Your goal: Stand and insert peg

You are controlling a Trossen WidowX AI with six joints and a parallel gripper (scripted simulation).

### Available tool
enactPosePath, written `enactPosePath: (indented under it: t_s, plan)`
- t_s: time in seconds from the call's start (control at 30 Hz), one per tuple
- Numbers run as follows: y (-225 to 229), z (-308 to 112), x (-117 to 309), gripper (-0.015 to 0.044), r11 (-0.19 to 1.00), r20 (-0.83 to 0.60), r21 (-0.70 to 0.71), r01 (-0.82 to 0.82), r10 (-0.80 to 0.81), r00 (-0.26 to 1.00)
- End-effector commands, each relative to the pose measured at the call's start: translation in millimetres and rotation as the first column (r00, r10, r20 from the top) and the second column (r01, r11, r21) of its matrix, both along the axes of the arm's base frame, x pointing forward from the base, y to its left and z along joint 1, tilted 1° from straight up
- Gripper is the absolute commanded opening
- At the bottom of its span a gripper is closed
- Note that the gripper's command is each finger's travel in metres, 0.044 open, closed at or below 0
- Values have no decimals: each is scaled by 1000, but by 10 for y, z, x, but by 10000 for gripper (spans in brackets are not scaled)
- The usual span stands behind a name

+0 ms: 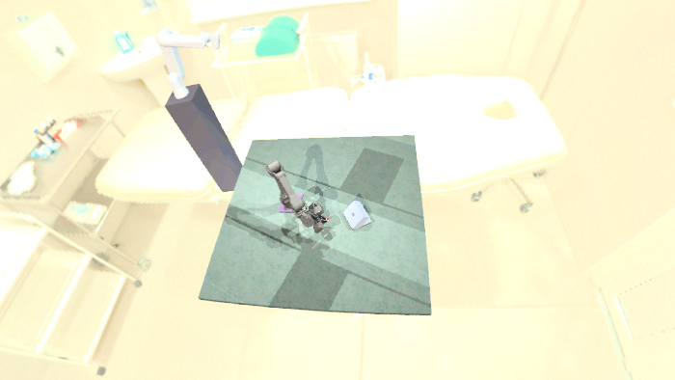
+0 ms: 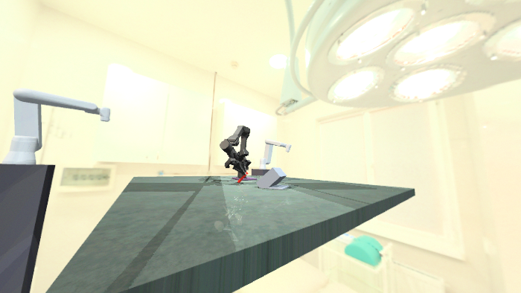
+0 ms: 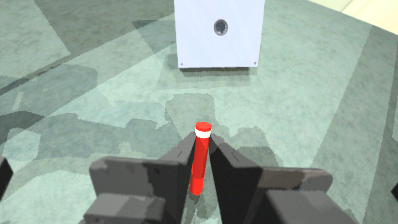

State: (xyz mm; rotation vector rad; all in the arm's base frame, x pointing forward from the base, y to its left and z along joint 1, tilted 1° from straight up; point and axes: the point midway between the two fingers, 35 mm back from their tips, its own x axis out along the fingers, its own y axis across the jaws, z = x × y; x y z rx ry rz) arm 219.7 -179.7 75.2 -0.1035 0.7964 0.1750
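Note:
The red peg [image 1: 327, 220] [image 2: 242, 178] [image 3: 200, 157] is held at a slant. Its white-banded end [image 3: 203, 132] points up and toward the wrist camera; its plain end is lower. My gripper [image 2: 244, 173] [image 3: 202, 136] is shut on the peg, with the banded end showing just beyond the fingertips in the wrist view. In the exterior view the plain end is close above the table; whether it touches cannot be told. The pale sloped panel [image 1: 357, 218] [image 2: 271, 178] [image 3: 200, 47] stands apart from the peg, its hole [image 1: 353, 214] [image 3: 221, 27] empty and facing the arm.
The dark green table [image 1: 386, 270] [image 2: 179, 238] carries the arm on its purple base plate [image 1: 284, 210] [image 2: 250, 179]. A pale arm on a dark pedestal [image 1: 207, 137] stands beyond the table's edge. Large lamps [image 2: 376, 41] hang in the upper right of the exterior view.

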Motion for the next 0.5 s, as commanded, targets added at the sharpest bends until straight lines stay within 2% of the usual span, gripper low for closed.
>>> enactPosePath:
  t_s: [0.0, 0.47]
  plan:
    - [2, 1, -25, 51, 1000, 29, 5, -3, 2, 1000]
    - [-16, 18, -116, 51, 1000, 146, 28, -8, 4, 989]
